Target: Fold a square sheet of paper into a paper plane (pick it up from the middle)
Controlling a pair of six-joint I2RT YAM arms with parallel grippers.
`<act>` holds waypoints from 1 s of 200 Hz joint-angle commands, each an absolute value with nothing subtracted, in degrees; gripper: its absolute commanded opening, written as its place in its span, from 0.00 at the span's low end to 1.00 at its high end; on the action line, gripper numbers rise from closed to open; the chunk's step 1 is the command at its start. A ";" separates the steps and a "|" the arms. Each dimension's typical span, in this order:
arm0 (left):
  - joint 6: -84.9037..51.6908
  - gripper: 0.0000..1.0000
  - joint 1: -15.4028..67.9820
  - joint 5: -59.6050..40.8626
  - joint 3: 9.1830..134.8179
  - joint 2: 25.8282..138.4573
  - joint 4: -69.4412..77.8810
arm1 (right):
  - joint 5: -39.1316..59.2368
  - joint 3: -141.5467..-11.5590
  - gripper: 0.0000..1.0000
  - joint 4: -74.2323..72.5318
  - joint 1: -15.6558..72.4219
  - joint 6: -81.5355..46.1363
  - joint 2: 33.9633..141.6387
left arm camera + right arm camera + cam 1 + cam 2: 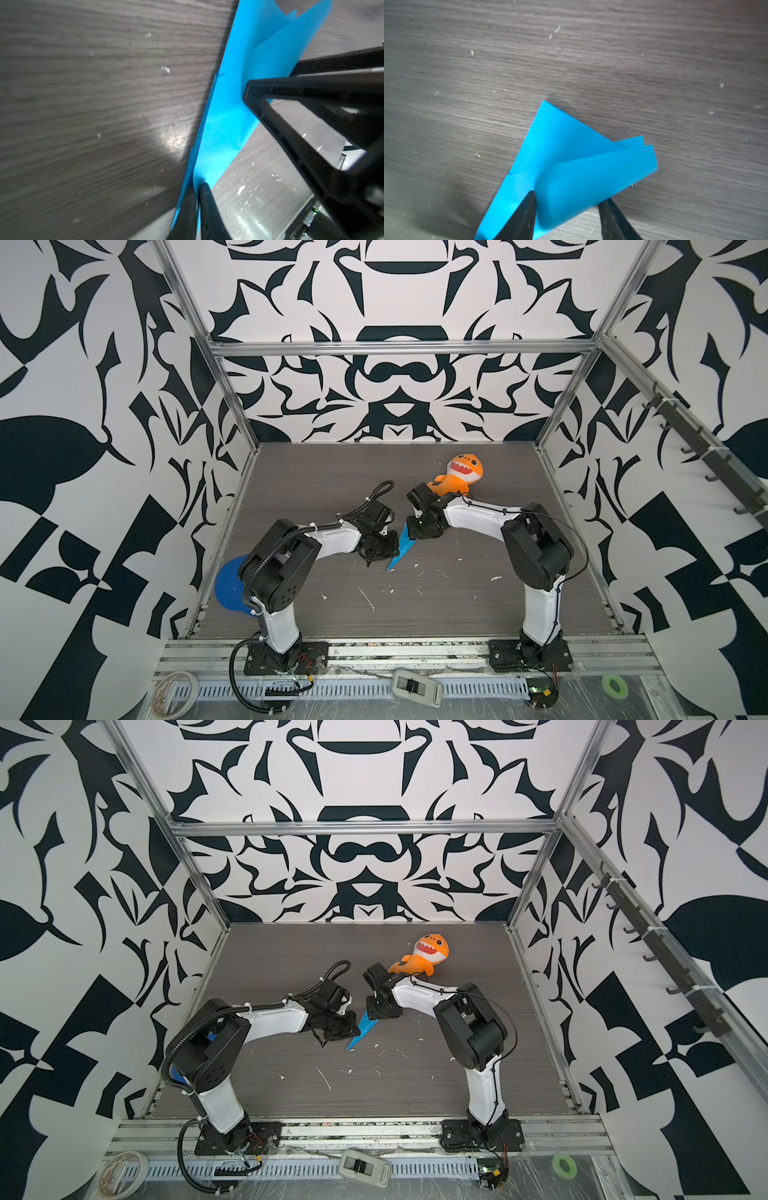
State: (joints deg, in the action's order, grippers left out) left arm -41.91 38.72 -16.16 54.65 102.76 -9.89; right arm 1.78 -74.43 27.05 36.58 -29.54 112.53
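loosely folded paper plane (566, 149), blue, flap curled

Table (436, 605) front open; shark plush (461, 475) blocks behind right arm (473, 510), seemingly touching.

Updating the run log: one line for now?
left gripper: shut on bright blue folded paper sheet | right gripper: open, astride its curled flap

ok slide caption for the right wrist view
Right gripper straddling a curled flap of the folded blue paper on the grey tabletop.
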 commanded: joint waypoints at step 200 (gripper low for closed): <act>-40.25 0.09 39.64 -11.43 55.24 107.79 -18.78 | 29.70 -68.37 0.14 17.88 35.52 -25.55 106.08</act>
